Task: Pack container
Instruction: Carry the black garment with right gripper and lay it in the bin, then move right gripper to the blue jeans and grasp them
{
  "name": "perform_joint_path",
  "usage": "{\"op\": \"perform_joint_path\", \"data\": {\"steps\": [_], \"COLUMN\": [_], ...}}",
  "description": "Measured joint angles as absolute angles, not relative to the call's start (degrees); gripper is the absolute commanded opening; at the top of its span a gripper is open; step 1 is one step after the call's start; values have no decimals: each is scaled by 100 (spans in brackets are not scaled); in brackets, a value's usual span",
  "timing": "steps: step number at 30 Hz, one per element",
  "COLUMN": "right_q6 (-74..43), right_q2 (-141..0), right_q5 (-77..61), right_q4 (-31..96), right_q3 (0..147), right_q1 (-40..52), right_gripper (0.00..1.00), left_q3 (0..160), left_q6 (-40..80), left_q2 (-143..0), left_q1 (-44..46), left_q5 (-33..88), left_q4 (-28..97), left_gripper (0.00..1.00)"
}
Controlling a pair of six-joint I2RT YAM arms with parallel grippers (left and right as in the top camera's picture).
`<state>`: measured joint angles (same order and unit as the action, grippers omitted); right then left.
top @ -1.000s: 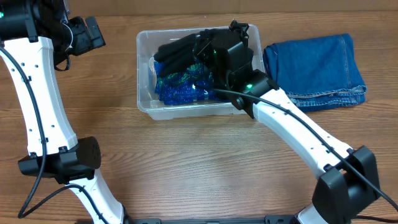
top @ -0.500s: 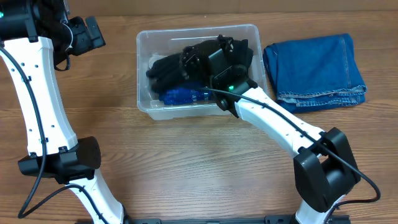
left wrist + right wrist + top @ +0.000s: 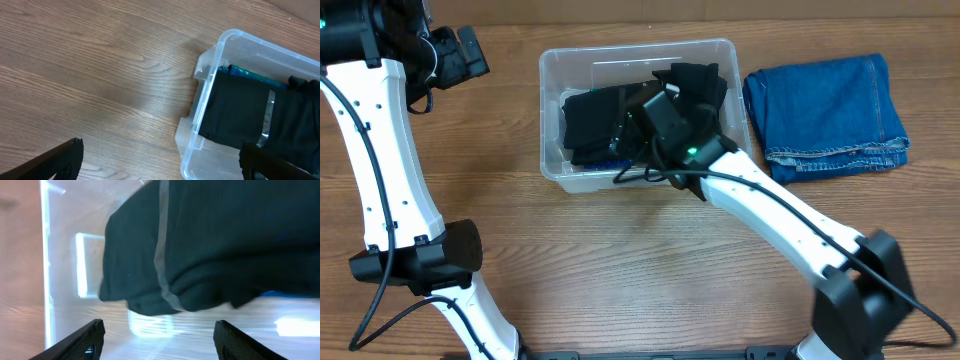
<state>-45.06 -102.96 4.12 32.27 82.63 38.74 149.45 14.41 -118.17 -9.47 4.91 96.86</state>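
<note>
The clear container (image 3: 548, 110) stands at the back middle of the table. A black garment (image 3: 592, 118) with a grey stripe lies inside it, covering a blue item of which only an edge (image 3: 248, 75) shows. My right gripper (image 3: 630, 132) hangs inside the container above the garment (image 3: 225, 240). In the right wrist view this gripper (image 3: 160, 326) is open, with nothing between its fingers. My left gripper (image 3: 458, 55) stays open at the far left, away from the container (image 3: 218, 55); in its own view the gripper (image 3: 160, 167) holds nothing.
A folded pair of blue jeans (image 3: 828, 108) lies on the table just right of the container. The left arm's white links (image 3: 380, 170) run down the left side, and the right arm (image 3: 790, 215) reaches in from the front right.
My right gripper has opened and let go of the black garment, which now lies spread over the blue item in the container. The left arm has not moved.
</note>
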Motion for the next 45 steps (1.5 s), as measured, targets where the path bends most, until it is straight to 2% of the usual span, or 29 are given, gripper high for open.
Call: {"op": "perform_joint_path", "data": {"steps": [2, 5, 11, 17, 22, 30, 32, 34, 36, 37, 38, 42, 45], "right_q6": [-3603, -2746, -2366, -2484, -2545, -2545, -2545, -2574, -2574, -2580, -2558, -2569, -2545], "right_q2": [-9861, -9666, -10239, -10930, -11789, -11867, -11839, -11692, -11244, -10984, -10750, -9349, -8860], "right_q5": [934, 1500, 1752, 1608, 963, 681, 613, 510, 395, 362, 351, 316, 318], "right_q4": [3249, 2912, 1776, 1964, 1986, 2018, 2158, 2377, 2814, 2915, 3000, 3524, 4202], "right_q3": [8263, 8285, 8291, 8294, 8294, 8359, 8409, 8486, 8643, 8750, 8858, 9166, 9216], "right_q1": [3876, 3874, 3667, 3131, 2943, 2886, 2842, 2792, 2705, 2655, 2611, 2287, 2038], "right_gripper": [4, 4, 4, 4, 4, 5, 19, 48, 67, 86, 99, 100, 100], "left_q3": [14945, 14945, 14945, 14945, 14945, 14945, 14945, 14945, 14945, 14945, 14945, 14945, 14945], "left_q6": [1441, 1441, 1441, 1439, 1439, 1441, 1439, 1441, 1439, 1439, 1441, 1441, 1439], "left_q2": [-11817, -11817, -11817, -11817, -11817, -11817, -11817, -11817, -11817, -11817, -11817, -11817, -11817], "left_q1": [-947, -947, -947, -947, -947, -947, -947, -947, -947, -947, -947, -947, -947], "left_q5": [491, 491, 491, 491, 491, 491, 493, 491, 491, 493, 491, 493, 491], "left_q4": [9686, 9686, 9684, 9684, 9684, 9686, 9686, 9686, 9686, 9686, 9688, 9686, 9684], "left_gripper": [100, 100, 100, 100, 100, 100, 100, 100, 100, 100, 100, 100, 100]}}
